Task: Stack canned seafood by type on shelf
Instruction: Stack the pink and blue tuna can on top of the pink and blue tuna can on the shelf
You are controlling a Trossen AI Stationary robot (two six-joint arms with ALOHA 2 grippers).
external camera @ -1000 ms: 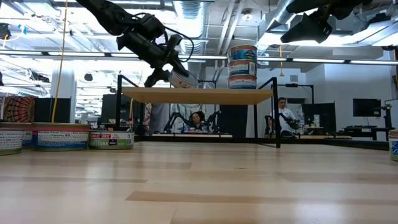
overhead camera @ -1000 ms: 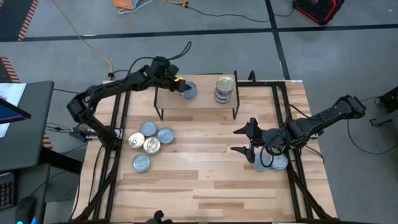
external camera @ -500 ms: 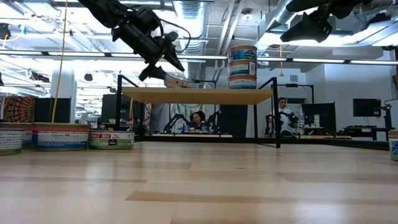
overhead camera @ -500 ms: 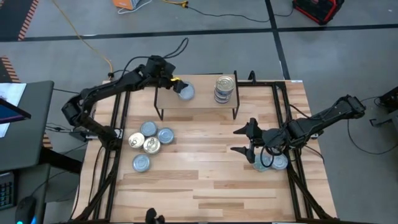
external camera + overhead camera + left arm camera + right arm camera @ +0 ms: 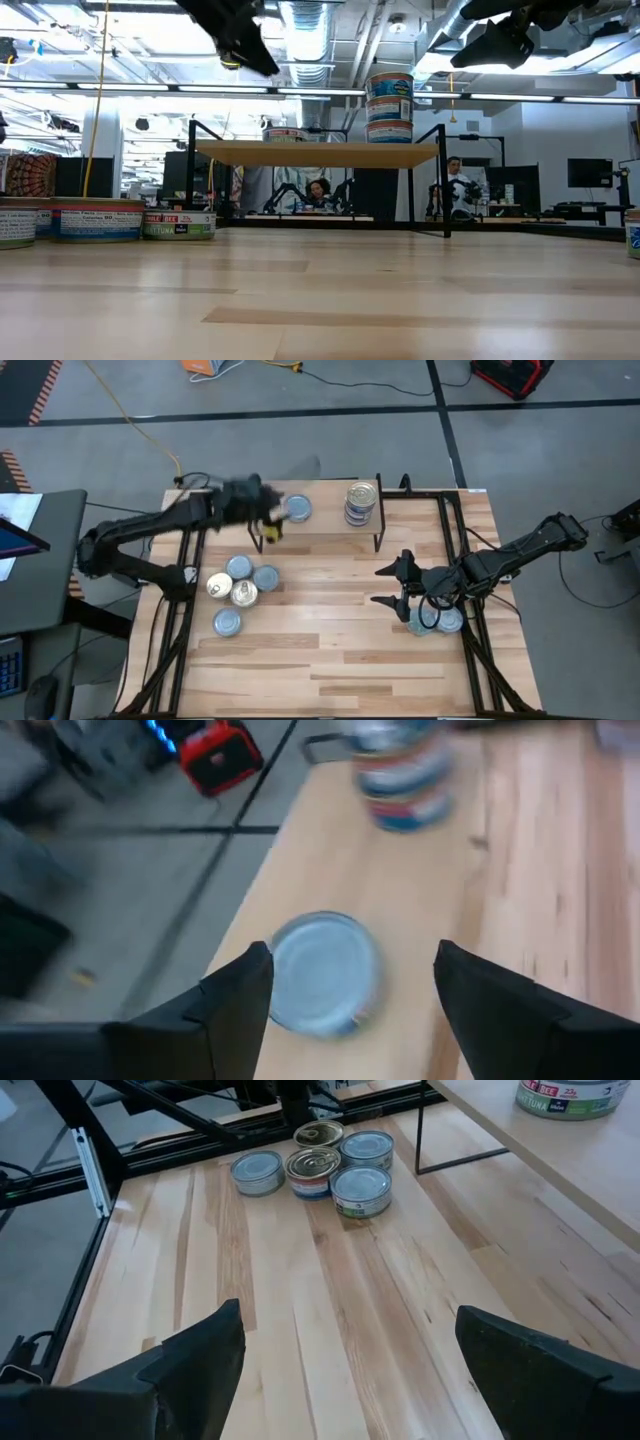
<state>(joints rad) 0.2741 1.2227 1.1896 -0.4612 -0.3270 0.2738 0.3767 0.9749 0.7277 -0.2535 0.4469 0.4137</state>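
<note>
- High view: our left gripper (image 5: pixel 268 520) is open and empty, just beside the blue-topped tin (image 5: pixel 297 509) on the shelf (image 5: pixel 320 520).
- Left wrist view: that tin (image 5: pixel 323 972) lies ahead of our spread fingers (image 5: pixel 236 1005).
- Right wrist view: our right gripper (image 5: pixel 345 1365) is open; five tins (image 5: pixel 318 1162) lie beyond.

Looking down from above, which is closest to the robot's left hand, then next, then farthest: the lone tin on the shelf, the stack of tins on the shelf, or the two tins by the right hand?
From the left hand:
1. Single bluish-topped round metal tin, on the wooden shelf's left part, right beside it.
2. Stack of silver-topped tins, on the shelf's right part.
3. Pair of bluish tins, on the table's right side under the right hand.
</note>
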